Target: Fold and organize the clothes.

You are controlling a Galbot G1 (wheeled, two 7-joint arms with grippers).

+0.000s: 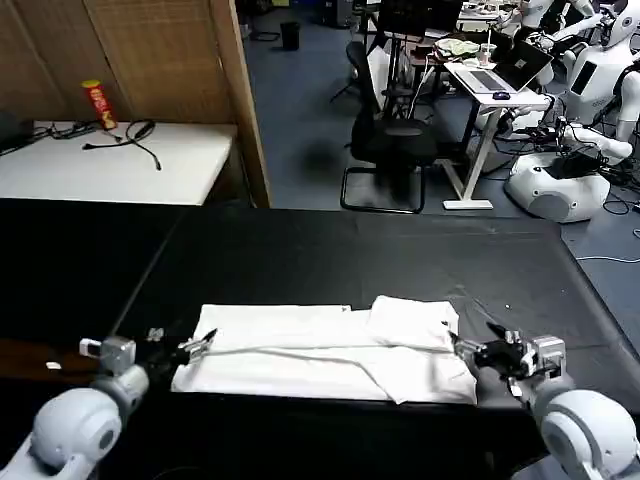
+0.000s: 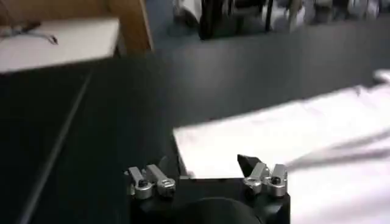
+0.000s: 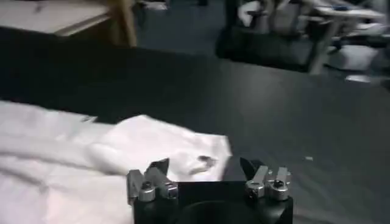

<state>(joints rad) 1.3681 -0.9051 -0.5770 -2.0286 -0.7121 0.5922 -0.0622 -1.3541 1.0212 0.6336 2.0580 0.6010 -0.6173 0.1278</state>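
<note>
Black cloth-covered tabletop [image 1: 330,250] stretches broad and bare beyond both grippers, giving free room toward its far edge. Between the two grippers lies the white cotton T-shirt [image 1: 320,352], folded into a long flat band across the near part of the table, plain side up, with a bunched sleeve flap at its end nearest the right gripper. The left gripper [image 1: 200,345] sits at the shirt's left end, its fingers spread apart in the left wrist view [image 2: 207,167], one fingertip over the white fabric and the other over bare black table, the shirt's corner edge just ahead of it. The right gripper [image 1: 470,350] sits at the shirt's right end, fingers likewise spread [image 3: 204,167], with the rumpled flap just ahead and bare table to its outer side. Neither gripper pinches any cloth. Well beyond the left gripper stands a white side table [image 1: 110,160] carrying black cables and a red-and-yellow tube-shaped can [image 1: 98,104], next to a wooden partition panel [image 1: 160,60]. Farther off beyond the right gripper are a black office chair [image 1: 385,140] and a white desk [image 1: 490,90].
</note>
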